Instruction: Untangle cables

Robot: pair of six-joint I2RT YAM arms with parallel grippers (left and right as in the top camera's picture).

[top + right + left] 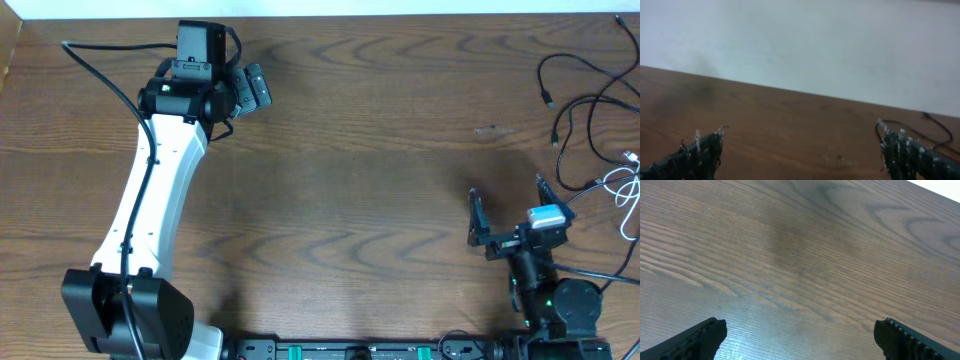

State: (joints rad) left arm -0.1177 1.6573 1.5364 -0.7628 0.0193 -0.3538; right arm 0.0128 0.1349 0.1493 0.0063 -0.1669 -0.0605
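Note:
The cables lie in a loose tangle at the table's right edge: thin black cords [585,115] looping across each other and a white cord [627,185] with a small plug end. A black cord also shows at the right of the right wrist view [935,127]. My right gripper [508,205] is open and empty, left of the tangle and not touching it; its fingers frame bare wood in the right wrist view [800,150]. My left gripper [255,88] is open and empty at the far left back, over bare wood [800,335].
The brown wooden table [360,170] fills the view. The left arm's white link [150,200] runs from the front left base to the back. The right arm's base [560,310] sits at the front right. A white wall shows behind the table [800,40].

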